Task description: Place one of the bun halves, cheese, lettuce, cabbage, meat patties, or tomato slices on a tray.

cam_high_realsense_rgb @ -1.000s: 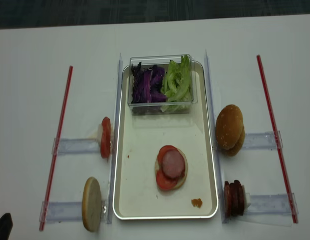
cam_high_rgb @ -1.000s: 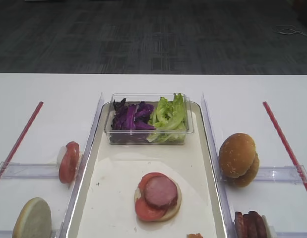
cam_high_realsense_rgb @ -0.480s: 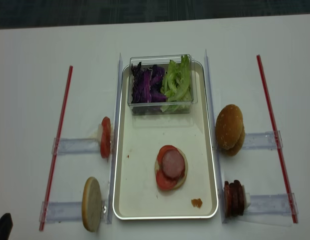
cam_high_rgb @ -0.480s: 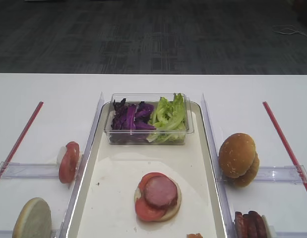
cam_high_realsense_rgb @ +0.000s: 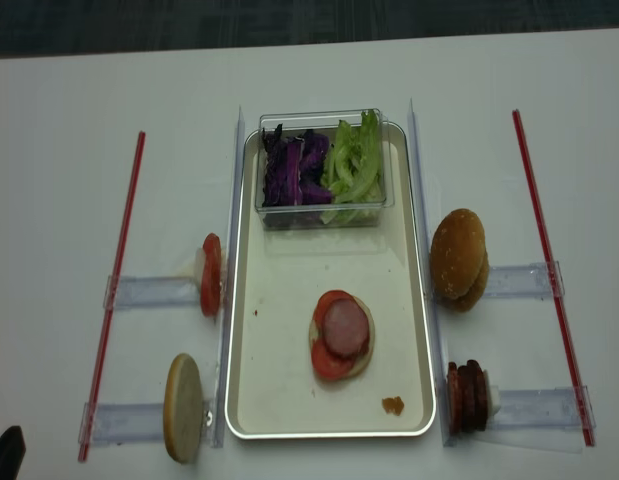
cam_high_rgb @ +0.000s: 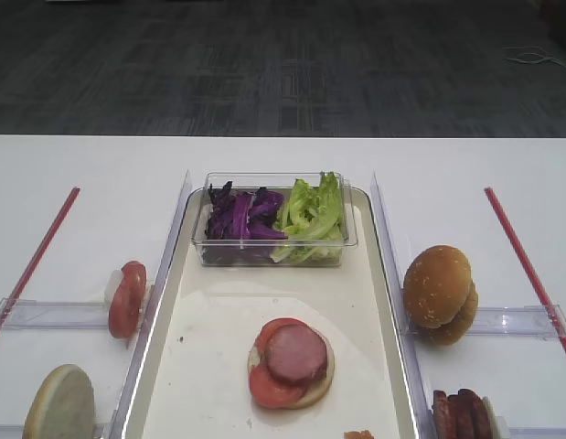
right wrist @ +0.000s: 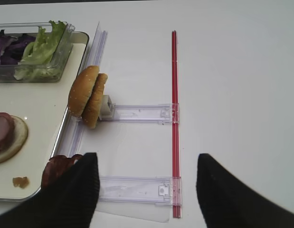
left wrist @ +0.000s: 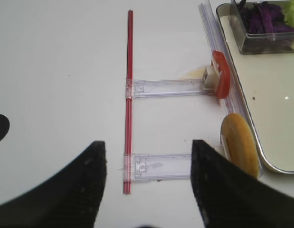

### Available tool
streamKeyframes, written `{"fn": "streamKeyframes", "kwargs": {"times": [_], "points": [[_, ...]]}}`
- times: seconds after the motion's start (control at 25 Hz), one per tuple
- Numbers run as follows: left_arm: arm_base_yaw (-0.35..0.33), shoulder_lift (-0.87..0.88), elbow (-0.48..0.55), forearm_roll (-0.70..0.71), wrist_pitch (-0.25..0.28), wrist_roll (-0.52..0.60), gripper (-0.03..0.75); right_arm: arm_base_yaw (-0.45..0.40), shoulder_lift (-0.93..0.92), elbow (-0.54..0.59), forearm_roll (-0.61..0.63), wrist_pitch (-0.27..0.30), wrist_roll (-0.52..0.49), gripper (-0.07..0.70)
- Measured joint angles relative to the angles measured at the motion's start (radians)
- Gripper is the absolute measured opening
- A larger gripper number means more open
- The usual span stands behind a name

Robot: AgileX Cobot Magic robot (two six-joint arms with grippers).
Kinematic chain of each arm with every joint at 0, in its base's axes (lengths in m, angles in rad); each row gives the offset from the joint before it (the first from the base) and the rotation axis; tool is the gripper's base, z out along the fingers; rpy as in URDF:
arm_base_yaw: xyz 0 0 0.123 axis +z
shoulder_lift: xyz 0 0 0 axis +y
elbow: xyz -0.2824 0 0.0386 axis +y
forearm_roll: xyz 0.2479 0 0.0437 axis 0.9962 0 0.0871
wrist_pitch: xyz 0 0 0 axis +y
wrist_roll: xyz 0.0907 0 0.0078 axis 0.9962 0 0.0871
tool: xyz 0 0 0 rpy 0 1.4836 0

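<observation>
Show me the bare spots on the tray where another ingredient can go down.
On the tray, free patches lie between the clear tub and the stacked bun half, and along the left rim beside that stack. The near right corner is tighter: an orange crumb sits there. The far end is filled by the tub of cabbage and lettuce.

both grippers hovering, holding nothing: right gripper (right wrist: 144,190) fingers (right wrist: 71,194) spread wide, left gripper (left wrist: 149,183) fingers (left wrist: 66,190) also apart.

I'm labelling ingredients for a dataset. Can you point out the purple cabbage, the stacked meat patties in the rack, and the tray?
cabbage (cam_high_realsense_rgb: 297,172): realsense overhead view, middle of the purple heap.
meat patties (cam_high_realsense_rgb: 467,396): realsense overhead view, middle disc's edge.
tray (cam_high_realsense_rgb: 289,290): realsense overhead view, bare floor.
</observation>
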Motion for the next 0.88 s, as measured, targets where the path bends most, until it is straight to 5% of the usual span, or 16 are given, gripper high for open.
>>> {"fn": "streamKeyframes", "kwargs": {"times": [0.88], "points": [[0.0, 0.0, 0.0, 0.0, 0.0, 0.0, 0.41, 0.0, 0.0, 0.0, 0.0, 0.0, 0.001, 0.454]]}}
